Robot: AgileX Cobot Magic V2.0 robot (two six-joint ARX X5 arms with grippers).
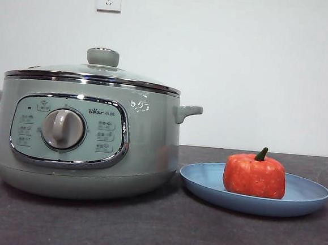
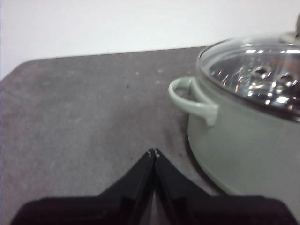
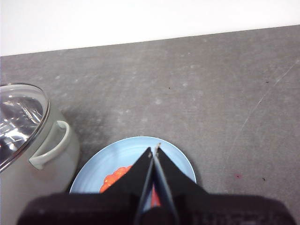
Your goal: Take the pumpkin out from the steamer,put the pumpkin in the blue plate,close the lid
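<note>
Pumpkin on the plate, lid on the steamer: you look finished.

From the front you see the lid seated on the steamer and the pumpkin resting in the blue plate just beside it on the table. In the left wrist view your left pincer hangs with jaws together near the steamer's side handle; a careless swing could clip it. In the right wrist view your right pincer, jaws together, hovers above the plate; dropping straight down could knock the pumpkin off.
</note>
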